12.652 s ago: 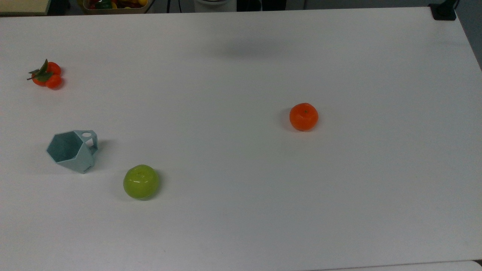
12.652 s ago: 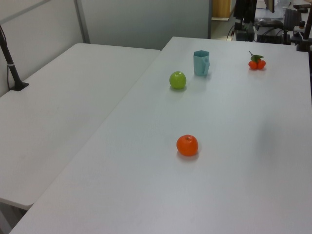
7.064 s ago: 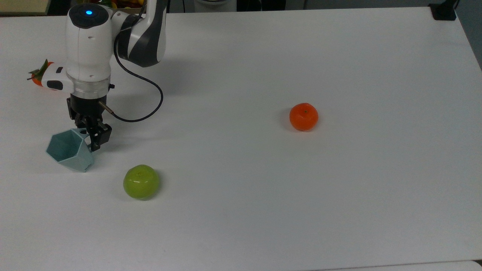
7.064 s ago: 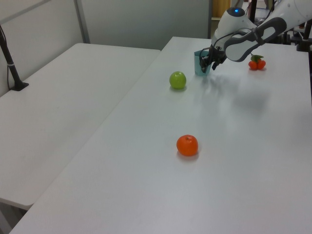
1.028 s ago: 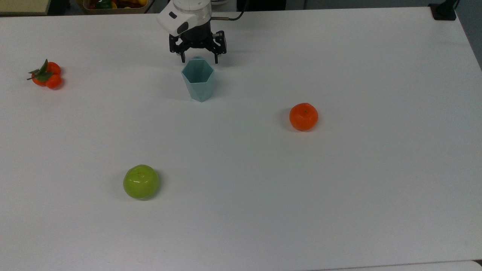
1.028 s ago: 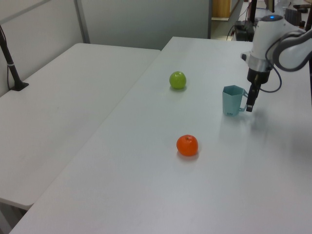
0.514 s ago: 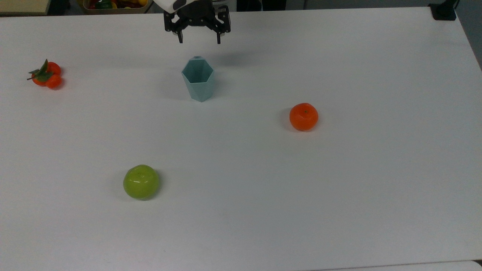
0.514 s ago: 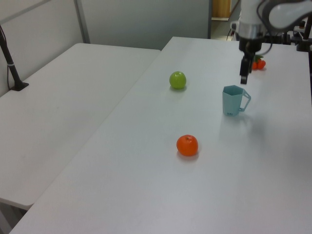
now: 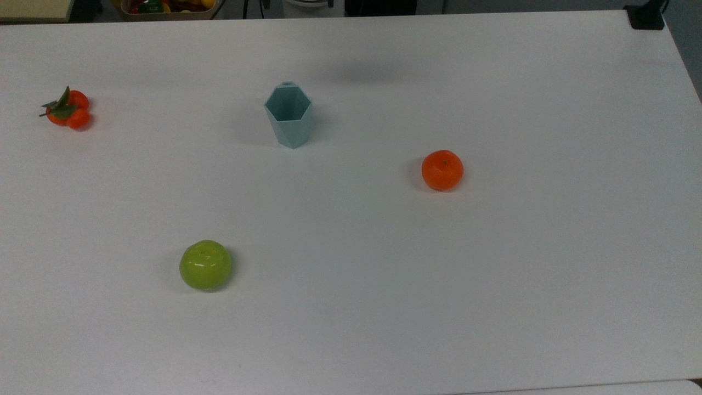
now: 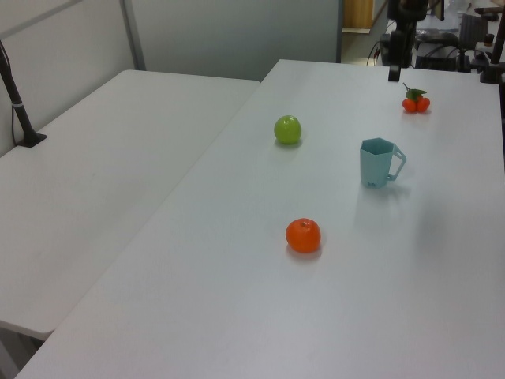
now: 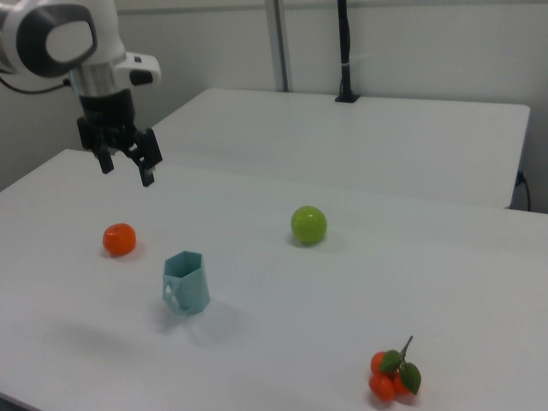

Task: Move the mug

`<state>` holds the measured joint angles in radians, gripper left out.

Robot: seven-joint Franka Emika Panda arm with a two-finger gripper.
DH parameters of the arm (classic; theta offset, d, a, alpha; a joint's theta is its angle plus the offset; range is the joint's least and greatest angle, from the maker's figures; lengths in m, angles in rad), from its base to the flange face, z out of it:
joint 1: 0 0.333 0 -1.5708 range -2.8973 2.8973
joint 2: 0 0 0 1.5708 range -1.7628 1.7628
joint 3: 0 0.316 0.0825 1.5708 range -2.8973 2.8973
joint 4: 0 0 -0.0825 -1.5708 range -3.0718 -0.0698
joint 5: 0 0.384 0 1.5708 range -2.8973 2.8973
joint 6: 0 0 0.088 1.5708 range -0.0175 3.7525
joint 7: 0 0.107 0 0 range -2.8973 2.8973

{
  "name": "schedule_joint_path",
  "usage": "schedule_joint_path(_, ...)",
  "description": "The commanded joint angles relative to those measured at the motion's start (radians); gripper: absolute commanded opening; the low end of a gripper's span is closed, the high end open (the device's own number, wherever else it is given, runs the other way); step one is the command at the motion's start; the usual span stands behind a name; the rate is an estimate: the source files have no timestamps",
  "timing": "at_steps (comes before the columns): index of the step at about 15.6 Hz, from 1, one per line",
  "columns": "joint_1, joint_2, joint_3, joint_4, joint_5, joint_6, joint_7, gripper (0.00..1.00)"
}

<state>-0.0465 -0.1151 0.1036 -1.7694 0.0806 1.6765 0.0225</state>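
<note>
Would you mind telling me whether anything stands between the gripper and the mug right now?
Nothing visible does. The gripper hangs open in the air, above and clear of the mug, which stands upright on the table. The orange, the green apple and the small tangerines all lie apart from it.

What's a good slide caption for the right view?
Open gripper raised above the white table, clear of the upright teal mug, with orange and green apple nearby.
</note>
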Motion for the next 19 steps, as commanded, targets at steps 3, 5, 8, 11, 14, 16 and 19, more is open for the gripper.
schedule_joint_path(3,-0.006,0.021,0.005,0.074,0.022,-0.021,0.114,1.0)
schedule_joint_path(5,0.002,0.023,-0.007,0.079,0.01,0.021,0.109,1.0)
schedule_joint_path(8,0.065,0.029,-0.074,0.076,-0.013,0.071,0.053,1.0)
schedule_joint_path(11,0.082,0.045,-0.105,0.077,-0.039,0.085,-0.005,1.0)
schedule_joint_path(14,0.079,0.048,-0.105,0.077,-0.039,0.086,-0.007,1.0)
schedule_joint_path(16,0.08,0.049,-0.101,0.077,-0.039,0.086,-0.003,1.0)
schedule_joint_path(19,0.08,0.051,-0.099,0.077,-0.039,0.086,0.001,1.0)
